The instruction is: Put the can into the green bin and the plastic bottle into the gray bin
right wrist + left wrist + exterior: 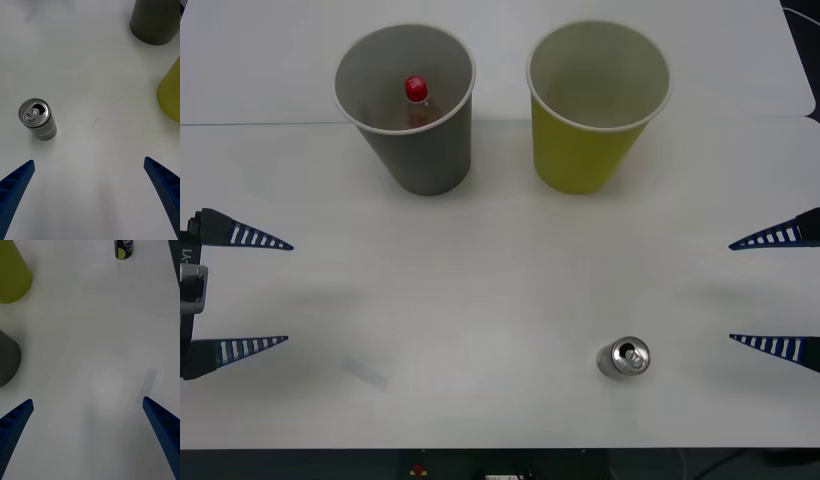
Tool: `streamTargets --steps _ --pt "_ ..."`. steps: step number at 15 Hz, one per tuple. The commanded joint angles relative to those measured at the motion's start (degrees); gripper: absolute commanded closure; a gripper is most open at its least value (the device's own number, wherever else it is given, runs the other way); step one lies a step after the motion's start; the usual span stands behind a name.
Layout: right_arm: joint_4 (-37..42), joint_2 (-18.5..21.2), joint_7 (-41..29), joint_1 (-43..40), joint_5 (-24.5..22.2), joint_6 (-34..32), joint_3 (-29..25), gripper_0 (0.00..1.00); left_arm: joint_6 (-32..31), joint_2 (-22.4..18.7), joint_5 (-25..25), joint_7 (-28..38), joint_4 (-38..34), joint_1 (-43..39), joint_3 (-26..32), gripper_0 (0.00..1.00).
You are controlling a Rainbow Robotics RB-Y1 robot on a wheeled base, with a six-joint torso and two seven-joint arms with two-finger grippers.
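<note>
Both hands are spread wide and hold nothing: the left hand (285, 292) at the left edge of the white worktop (480, 280), the right hand (732, 292) at the right edge. Nearer the right hand, the small silver-topped dark drink can (623, 358) stands upright on the worktop. From the front, the small clear red-capped plastic bottle (417, 98) sits inside the gray tapered paper cup (420, 150), beside the yellow-green paper cup (585, 150). Seen from the left wrist, the can's side carries blue and yellow-green markings.

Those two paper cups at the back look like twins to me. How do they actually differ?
The gray bin is gray, the green bin yellow-green. The gray bin stands on the robot's left, the green bin on its right. The gray bin holds the plastic bottle; the green bin holds nothing that shows. Both are upright, tapered, pale inside and look alike in size.
</note>
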State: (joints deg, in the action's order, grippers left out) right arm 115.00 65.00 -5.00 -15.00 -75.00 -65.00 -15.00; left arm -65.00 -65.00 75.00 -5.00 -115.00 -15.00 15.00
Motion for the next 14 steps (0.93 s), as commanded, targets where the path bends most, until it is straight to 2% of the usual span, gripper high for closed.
streamTargets --steps 1,3,8,12,14 --pt "0.0 0.0 0.0 0.0 0.0 0.0 0.0 0.0 0.0 0.0 0.0 0.0 0.0 0.0 0.0 0.0" --pt "-0.2 -0.9 0.3 -0.6 0.6 0.0 0.4 0.0 0.0 0.0 0.0 0.0 0.0 0.0 0.0 0.0" --pt "-0.2 -0.2 2.5 -1.3 1.7 0.2 0.3 0.0 0.0 0.0 0.0 0.0 0.0 0.0 0.0 0.0" --pt "-0.3 1.7 5.4 -5.8 6.5 2.1 0.3 0.0 0.0 0.0 0.0 0.0 0.0 0.0 0.0 0.0" --pt "-1.5 2.1 10.9 -8.7 9.9 4.2 0.3 0.0 0.0 0.0 0.0 0.0 0.0 0.0 0.0 0.0"
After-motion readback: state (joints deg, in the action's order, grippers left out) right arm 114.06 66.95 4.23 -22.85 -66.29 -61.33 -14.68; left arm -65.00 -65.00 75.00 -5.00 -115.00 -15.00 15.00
